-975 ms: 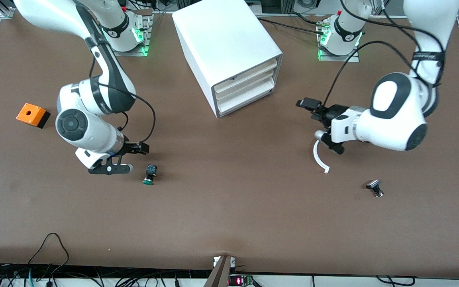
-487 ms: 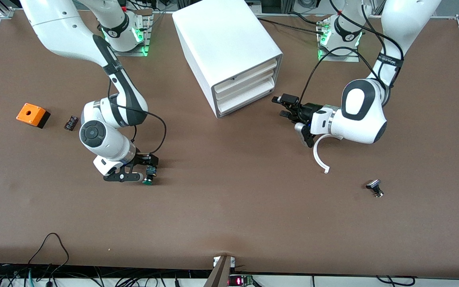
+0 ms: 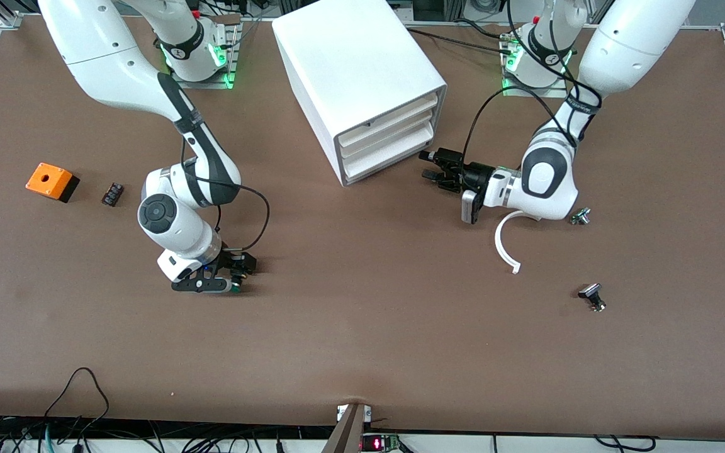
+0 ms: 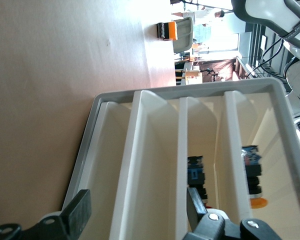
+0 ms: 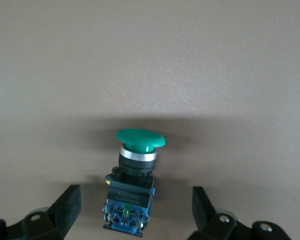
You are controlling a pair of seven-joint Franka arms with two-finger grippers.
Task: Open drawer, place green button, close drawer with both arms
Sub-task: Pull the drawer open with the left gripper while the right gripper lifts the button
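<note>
An orange box sat on the brown table at the right arm's end. The right end effector hung low over the button, its black fingers spread either side, likely to grasp it; the glossy green domed cap lay sideways. The left end effector, open, faced the shut white plastic drawer, seemingly to pull.

One overhead camera, two wrist cameras.
The front view looks down across the whole table toward both arm bases. The left wrist view faces the cabinet drawers close up; the right wrist view looks closely at the button, which the front view also shows.
</note>
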